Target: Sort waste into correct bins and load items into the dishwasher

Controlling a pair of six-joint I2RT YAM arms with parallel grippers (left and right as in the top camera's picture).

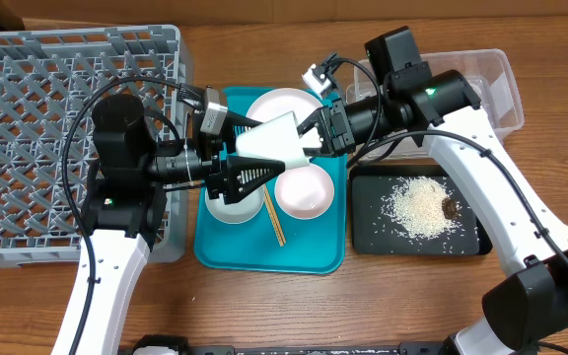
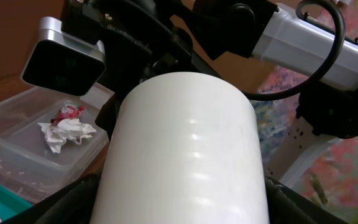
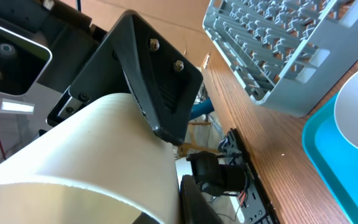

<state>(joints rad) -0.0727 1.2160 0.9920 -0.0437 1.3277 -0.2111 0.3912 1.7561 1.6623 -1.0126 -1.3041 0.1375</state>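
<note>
Woodgrain tabletop (image 1: 412, 296), glossy white cup (image 1: 276, 138), lattice rack (image 1: 28, 148)

At far left, a large square grey plastic dish rack (image 1: 57, 128), lattice floor, slotted walls. Aloft above the teal serving tray (image 1: 314, 247), tipped on its side, a plain white cup (image 1: 276, 138). On that tray: a large round white plate (image 1: 286, 102) at the back, partly hidden. Nearer, a small round bowl (image 1: 302, 190), white inside, upright. At the left edge a second white bowl (image 1: 233, 207), partly covered. Between the bowls, thin wooden chopsticks (image 1: 274, 219), flat. To the right, a shallow black rectangular tray (image 1: 373, 227) with a heap of loose white rice grains (image 1: 417, 207) and, just beside it, a small brown food scrap (image 1: 449, 208). Behind, a clear plastic rectangular tub (image 1: 501, 99) holding a crumpled white paper (image 2: 67, 132) touching a crinkled red wrapper (image 2: 70, 112).
</note>
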